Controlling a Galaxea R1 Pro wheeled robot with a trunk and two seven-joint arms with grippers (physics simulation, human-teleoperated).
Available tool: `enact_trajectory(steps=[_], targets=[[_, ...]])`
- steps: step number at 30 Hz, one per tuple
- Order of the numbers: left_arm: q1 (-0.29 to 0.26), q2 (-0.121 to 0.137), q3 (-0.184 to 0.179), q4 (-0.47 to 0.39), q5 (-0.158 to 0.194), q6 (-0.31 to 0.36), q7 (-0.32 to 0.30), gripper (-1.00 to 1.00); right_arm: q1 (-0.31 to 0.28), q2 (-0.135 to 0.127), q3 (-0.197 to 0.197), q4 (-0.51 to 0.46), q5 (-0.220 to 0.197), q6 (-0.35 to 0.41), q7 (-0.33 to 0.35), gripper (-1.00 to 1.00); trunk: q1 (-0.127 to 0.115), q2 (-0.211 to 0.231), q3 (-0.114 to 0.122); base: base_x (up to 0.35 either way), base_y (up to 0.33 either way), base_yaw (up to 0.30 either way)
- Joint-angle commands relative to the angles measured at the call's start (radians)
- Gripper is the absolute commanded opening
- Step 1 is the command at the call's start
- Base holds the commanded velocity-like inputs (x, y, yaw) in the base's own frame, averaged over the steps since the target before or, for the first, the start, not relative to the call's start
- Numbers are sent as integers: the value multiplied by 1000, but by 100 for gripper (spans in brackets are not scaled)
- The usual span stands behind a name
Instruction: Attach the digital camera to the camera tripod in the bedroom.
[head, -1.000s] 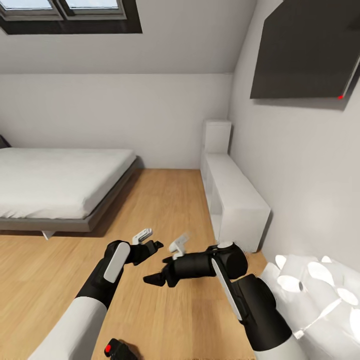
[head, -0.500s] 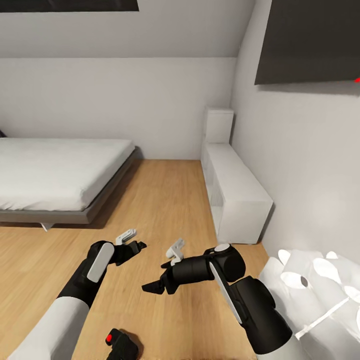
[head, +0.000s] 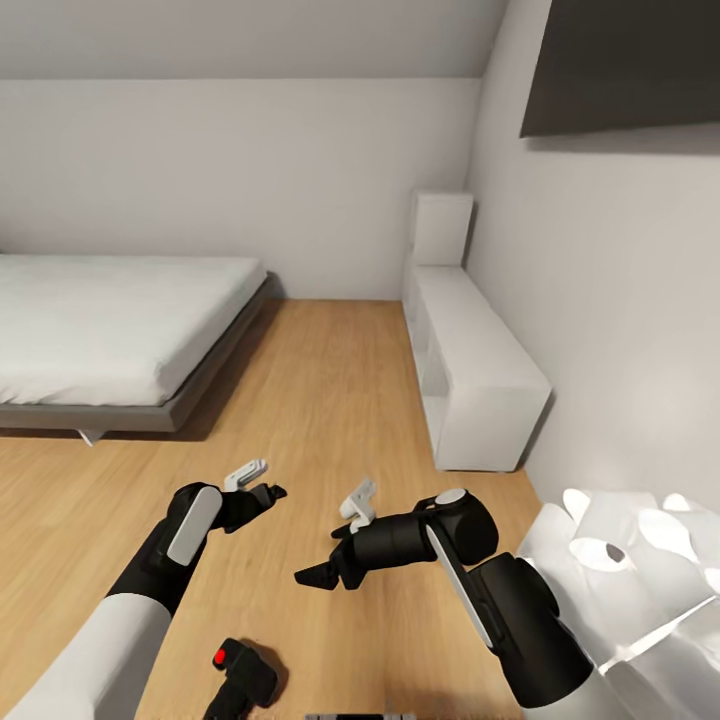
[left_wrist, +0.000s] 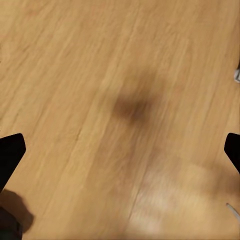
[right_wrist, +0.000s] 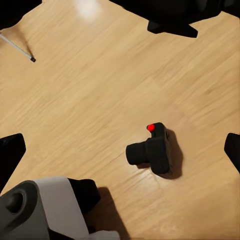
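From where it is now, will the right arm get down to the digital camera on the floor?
Probably yes: the digital camera lies on bare floor just below the right claw, which is open and empty. Nothing lies between them.

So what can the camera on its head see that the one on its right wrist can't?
The head view alone takes in the bed, the white shelves by the wall and both grippers, left and right, open and empty. The right wrist view alone gives the digital camera's lens side. Both share the digital camera with its red button and the wood floor.
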Motion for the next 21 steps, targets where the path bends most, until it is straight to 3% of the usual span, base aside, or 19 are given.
enact_trajectory(steps=[1,13,21], targets=[[0,1,-1,-1,11,2,9,100,-1,0,-1,-1,10,4,9,100,0,-1,-5,0,0,0],[0,2,-1,0,9,3,10,100,-1,-2,0,-1,7,4,9,100,6,-3,-51,0,0,0],[0,2,-1,-1,9,4,12,100,-1,-1,1,-1,8,4,9,100,6,-3,-51,0,0,0]])
